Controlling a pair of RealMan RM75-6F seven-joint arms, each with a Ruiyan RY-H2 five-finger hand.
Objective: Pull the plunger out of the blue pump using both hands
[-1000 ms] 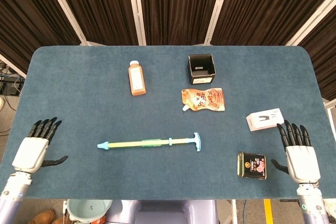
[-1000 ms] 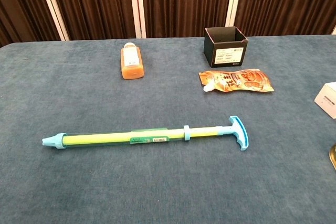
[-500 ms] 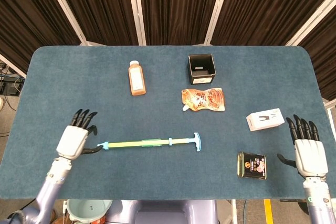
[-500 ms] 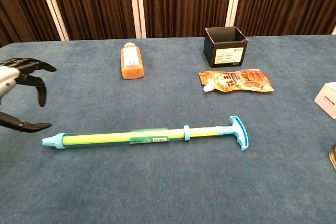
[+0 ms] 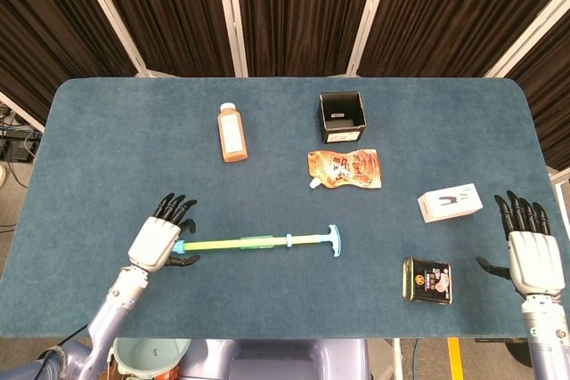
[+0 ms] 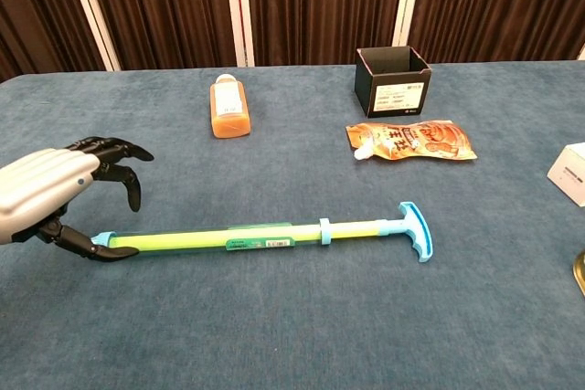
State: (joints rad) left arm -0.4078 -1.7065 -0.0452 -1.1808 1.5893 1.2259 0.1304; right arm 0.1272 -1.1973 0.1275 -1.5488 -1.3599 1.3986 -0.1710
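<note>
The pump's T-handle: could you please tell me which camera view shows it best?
The chest view: the T-handle appears large there, its curved crossbar and the yellow plunger rod clearly distinguishable. The head view shows the same handle from above, unobstructed but much smaller.

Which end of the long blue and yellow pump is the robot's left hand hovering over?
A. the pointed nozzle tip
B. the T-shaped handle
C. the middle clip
A: the left hand is spread over the nozzle end of the pump, with its T-handle far off to the right and untouched.
</note>
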